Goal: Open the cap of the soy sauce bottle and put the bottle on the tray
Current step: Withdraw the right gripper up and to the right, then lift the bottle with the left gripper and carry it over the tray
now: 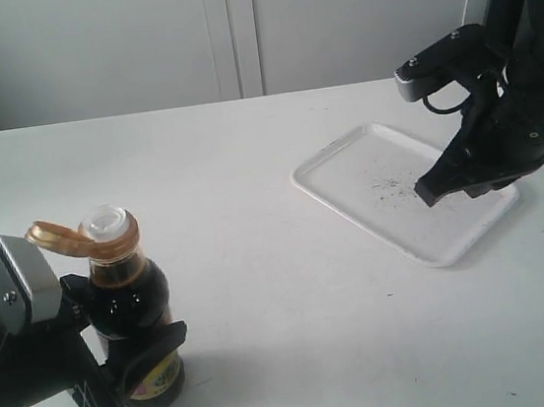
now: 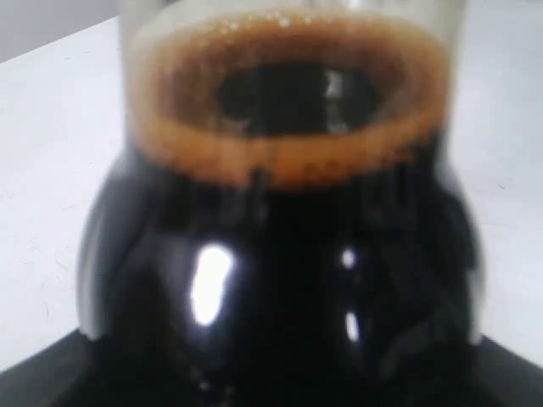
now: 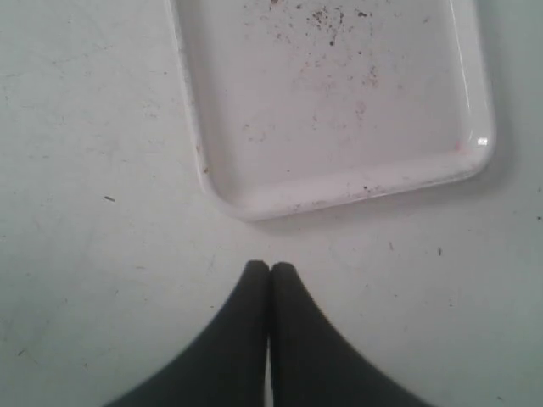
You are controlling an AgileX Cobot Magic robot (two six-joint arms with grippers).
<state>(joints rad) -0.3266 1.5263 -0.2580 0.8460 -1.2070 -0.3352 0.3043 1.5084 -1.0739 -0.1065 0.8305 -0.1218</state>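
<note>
White bench (image 1: 263, 294) fills the frame. At lower left, the left gripper (image 1: 132, 355) fingers clasp the soy sauce bottle (image 1: 134, 310) low on its body, cap (image 1: 92, 235) flipped open; glass looks heavy, slippery. Farther right, the right gripper (image 1: 429, 191), fingers pressed together, hovers over the tray (image 1: 352, 204).

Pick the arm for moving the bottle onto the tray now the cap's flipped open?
Left. The left gripper already clamps the soy sauce bottle; the right gripper is shut, empty, near the tray.
</note>
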